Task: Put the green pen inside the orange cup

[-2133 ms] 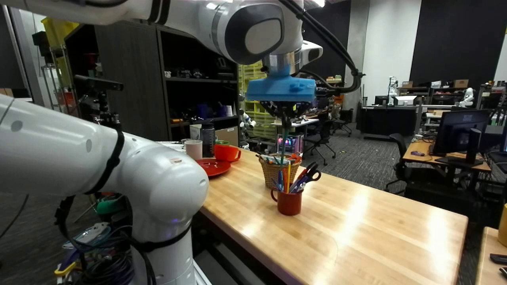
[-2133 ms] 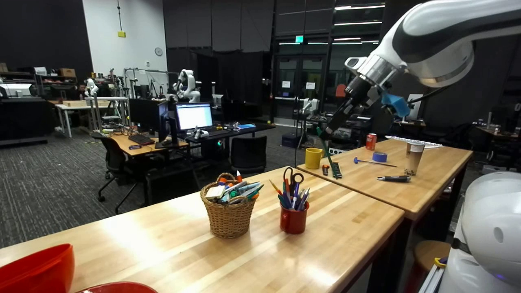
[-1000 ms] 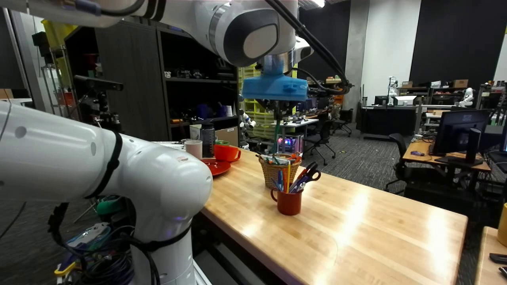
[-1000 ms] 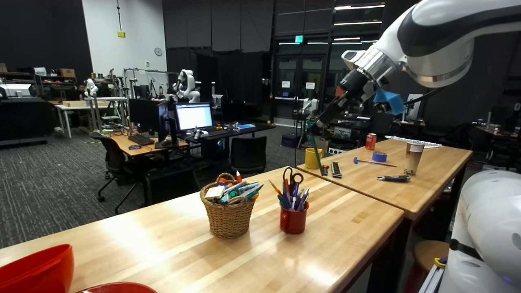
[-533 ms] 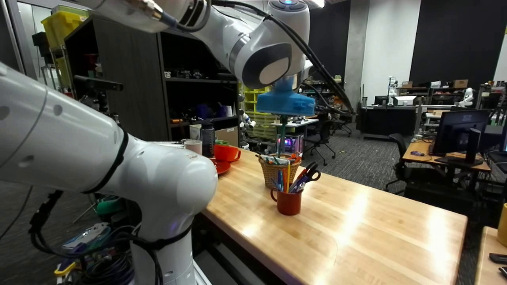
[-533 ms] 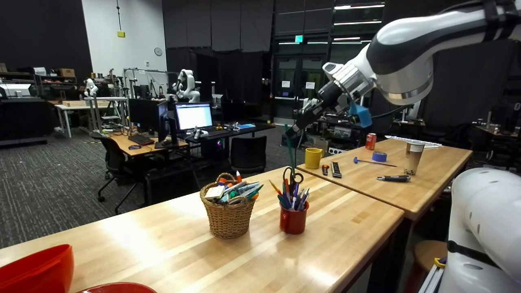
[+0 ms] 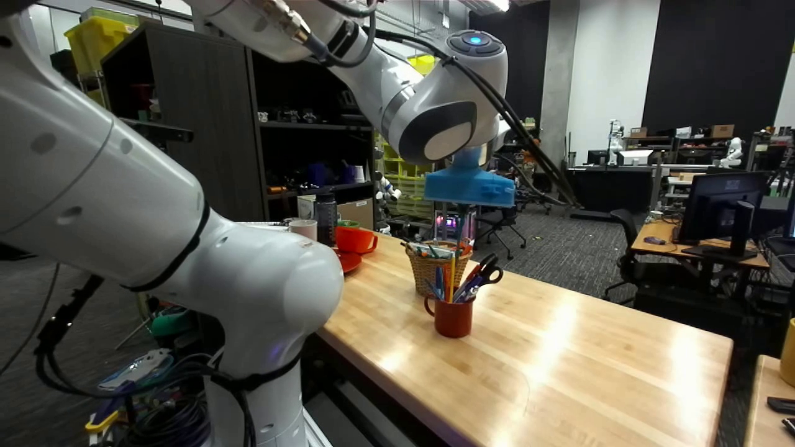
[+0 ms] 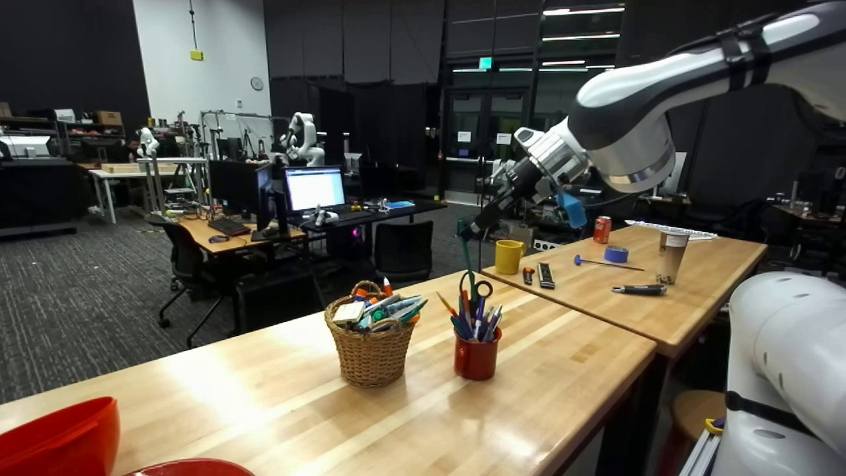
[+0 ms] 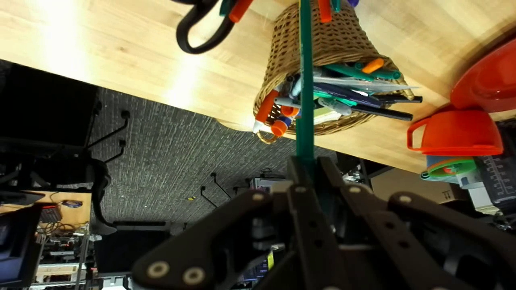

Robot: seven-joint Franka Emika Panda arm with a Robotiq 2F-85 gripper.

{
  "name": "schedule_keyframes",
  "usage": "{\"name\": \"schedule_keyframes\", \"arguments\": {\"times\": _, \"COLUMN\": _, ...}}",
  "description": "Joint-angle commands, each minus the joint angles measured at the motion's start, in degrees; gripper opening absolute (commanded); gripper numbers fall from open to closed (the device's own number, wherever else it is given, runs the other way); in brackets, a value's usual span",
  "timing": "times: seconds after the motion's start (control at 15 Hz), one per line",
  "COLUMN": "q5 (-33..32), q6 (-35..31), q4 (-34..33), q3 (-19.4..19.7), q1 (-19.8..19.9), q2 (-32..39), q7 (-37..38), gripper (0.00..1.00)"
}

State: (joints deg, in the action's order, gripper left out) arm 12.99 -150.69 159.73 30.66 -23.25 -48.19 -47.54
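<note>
Your pincer (image 9: 309, 164) has dropped since the earlier frame, bringing the green pen (image 8: 466, 254) down with it. You have its jaws clamped on the pen, which leans slightly from upright. Both exterior views place the pen above the orange cup (image 8: 475, 360) on the counter (image 8: 562, 377). In an exterior view its lower end blends into the scissors (image 8: 490, 291); entry is unclear. Left of the cup stands a wicker basket (image 8: 371, 357).

no writing is legible, neither on the green sign (image 8: 486, 63) above the doors (image 8: 485, 125) nor on their white papers (image 8: 464, 137).
</note>
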Motion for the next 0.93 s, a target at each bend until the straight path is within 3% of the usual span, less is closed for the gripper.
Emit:
{"name": "schedule_keyframes", "arguments": {"times": 0.0, "q5": 2.3, "q6": -1.5, "q4": -0.1, "q3": 1.4, "q1": -1.3, "q2": 2.1, "q7": -3.1, "gripper": 0.03}}
{"name": "schedule_keyframes", "arguments": {"times": 0.87, "q5": 8.1, "q6": -1.6, "q4": -0.1, "q3": 4.7, "q1": -2.2, "q2": 7.4, "q7": -8.6, "gripper": 0.03}}
